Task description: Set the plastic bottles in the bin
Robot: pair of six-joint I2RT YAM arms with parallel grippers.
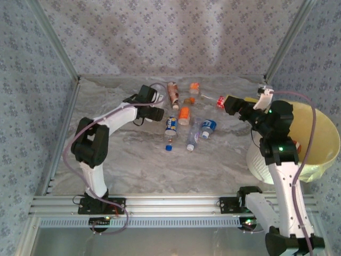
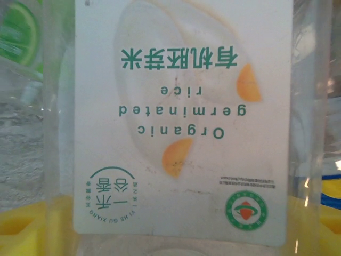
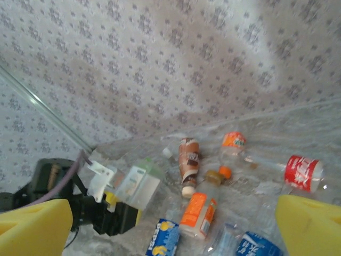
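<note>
Item 1: clear bottle [image 2: 181, 122], white label reading "Organic germinated rice", grasped in your left pincer [image 1: 154, 106] over the table just left of centre.
Item 2: your right pincer [image 1: 230, 102], released, fingers spread wide, just beside the bin [image 1: 319, 128] at the table's right edge.
Item 3: loose bottles lying between the arms, including a brown bottle [image 1: 172, 94], an orange-labelled bottle [image 1: 184, 115], a red-labelled bottle [image 1: 220, 101] and a blue-labelled bottle [image 1: 171, 125].

**Table** [image 1: 154, 170], near half: bare, free passage between the arm bases.
**Centre-far:** plastic bottles [image 1: 187, 116] lying close, narrow gaps only.
**Just left of centre:** left gripper [image 1: 156, 113] clamped on white-labelled bottle [image 3: 139, 184].
**Right edge:** bin [image 1: 258, 160], mouth open above; right arm [image 1: 279, 154] crosses its left rim.
</note>
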